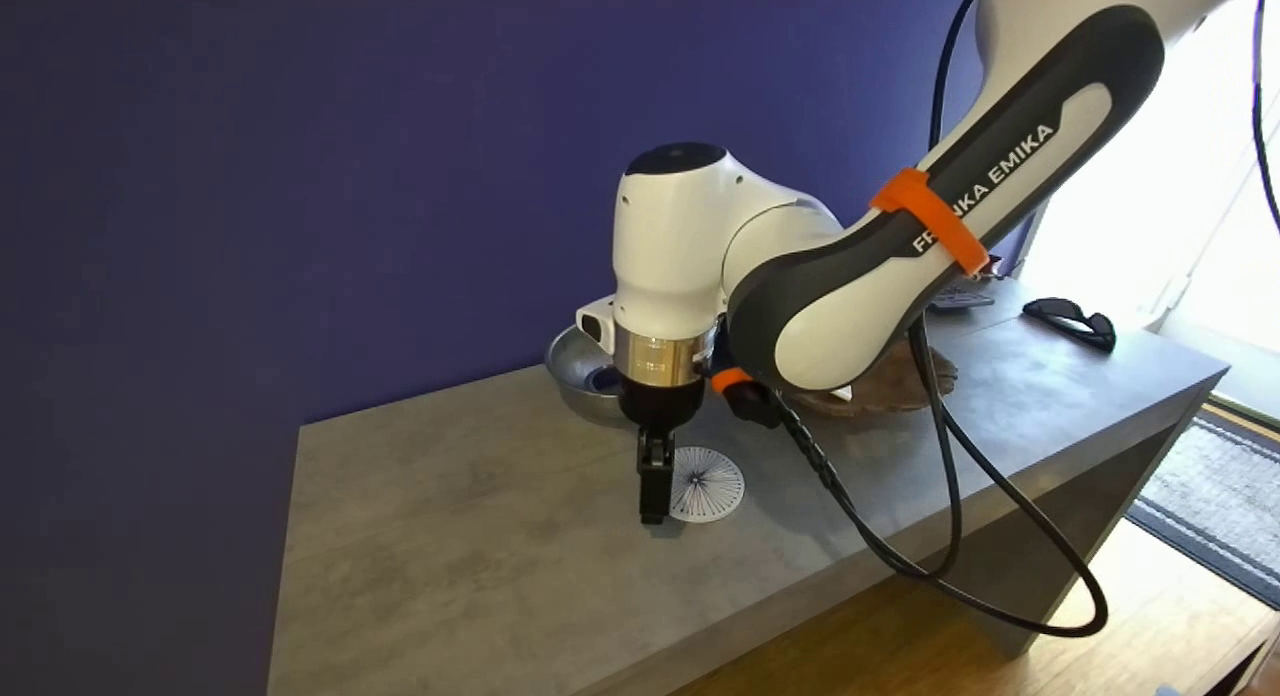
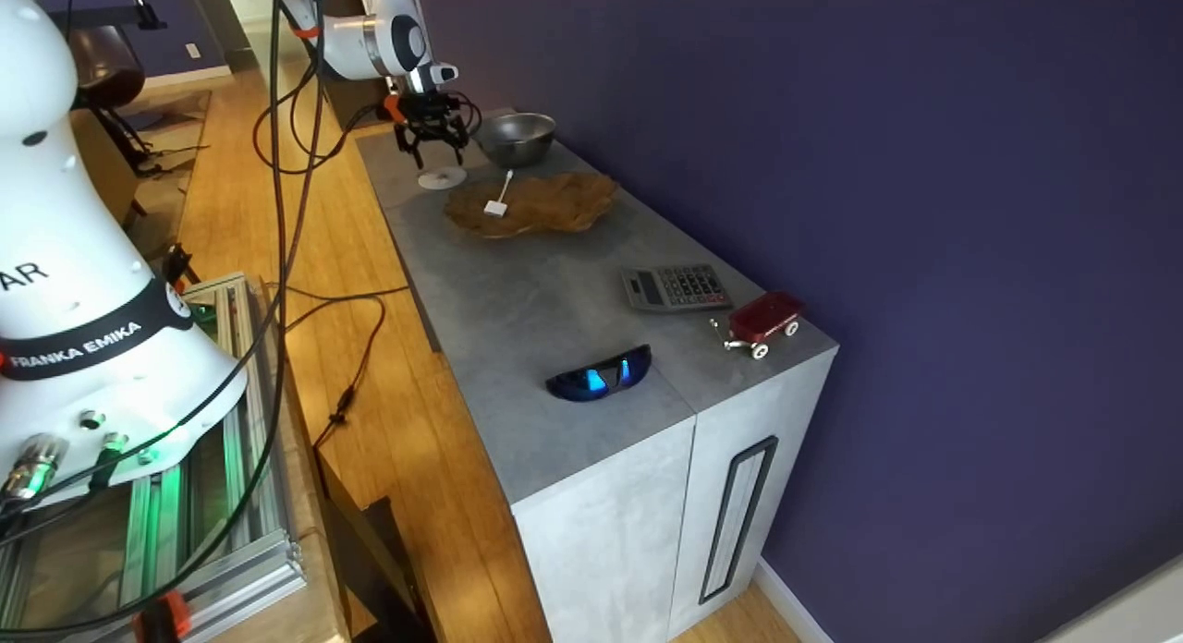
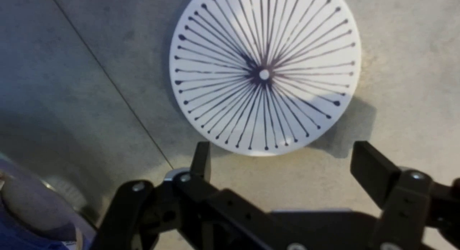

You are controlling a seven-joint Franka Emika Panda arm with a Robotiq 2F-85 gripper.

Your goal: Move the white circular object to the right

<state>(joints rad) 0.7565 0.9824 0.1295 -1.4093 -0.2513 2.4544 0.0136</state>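
Observation:
The white circular object is a flat white disc with dark lines fanning from its centre. It lies flat on the grey cabinet top. It also shows in an exterior view and fills the upper middle of the wrist view, its top edge cut off. My gripper is open and empty, its fingers wide apart with bare surface between them. In the wrist view the fingertips appear just below the disc's lower edge. In both exterior views the gripper hangs pointing down beside and above the disc.
A metal bowl stands close to the gripper by the wall. A brown wooden bowl with a white adapter lies beside the disc. Farther off are a calculator, a red toy wagon and sunglasses.

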